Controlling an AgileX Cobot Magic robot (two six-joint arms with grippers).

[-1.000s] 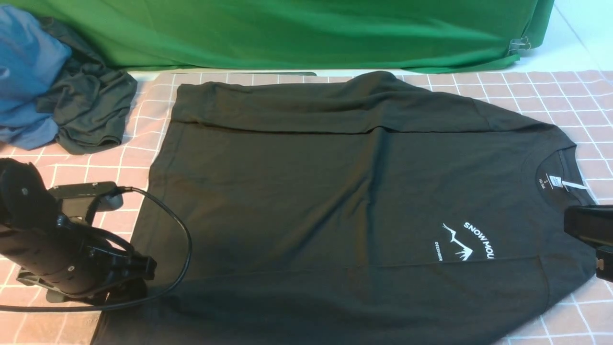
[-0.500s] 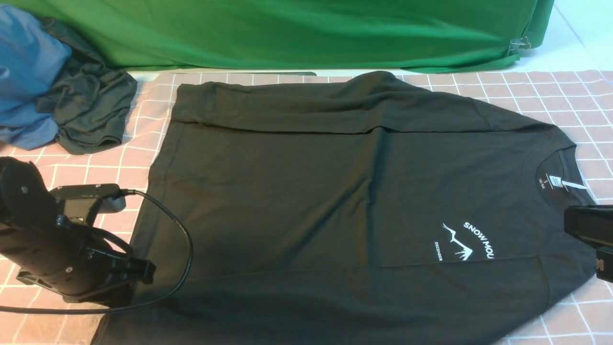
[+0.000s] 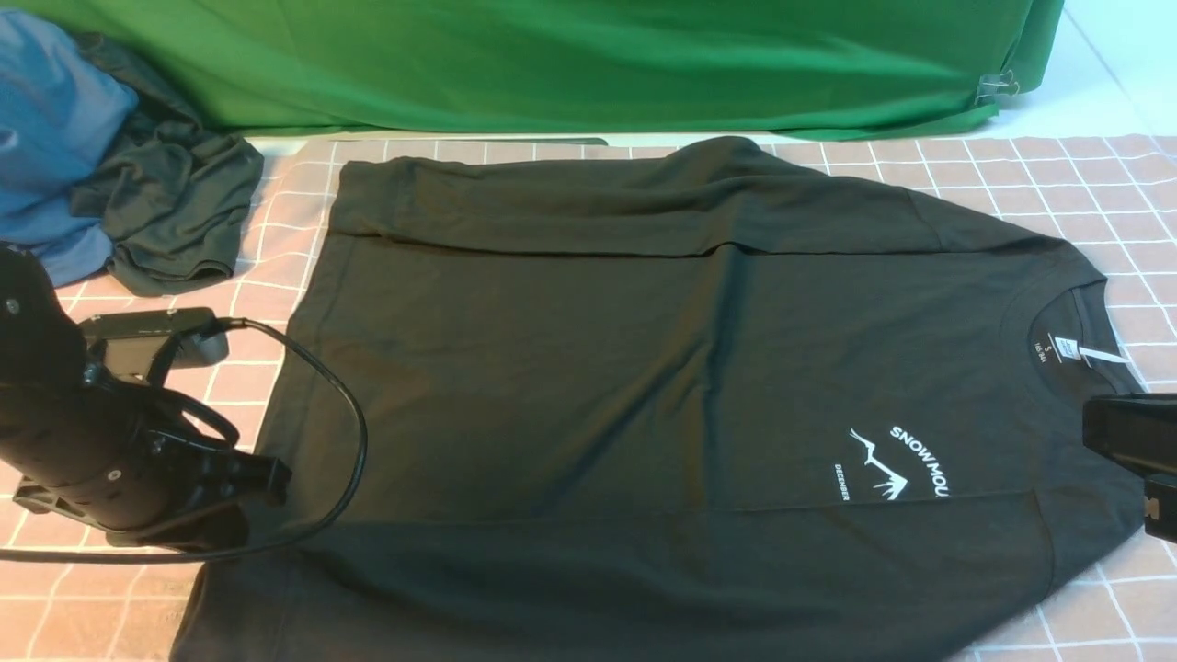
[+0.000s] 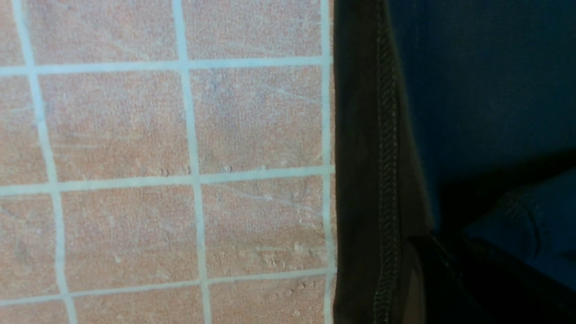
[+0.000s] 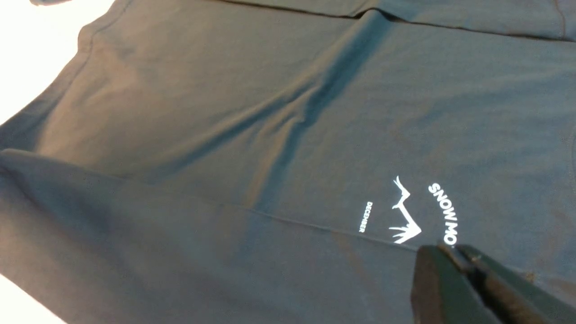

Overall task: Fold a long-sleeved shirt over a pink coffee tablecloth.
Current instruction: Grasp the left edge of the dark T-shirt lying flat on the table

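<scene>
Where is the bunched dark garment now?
Front view: the dark garment lies far left on the pink tablecloth, against blue fabric, apart from the long-sleeved shirt.

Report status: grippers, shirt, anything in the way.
Left gripper at shirt hem, grip unclear; right gripper shut beside the logo. Shirt flat on pink tablecloth, both long edges folded in. Bunched dark garment lies off the hem, not touching.
</scene>
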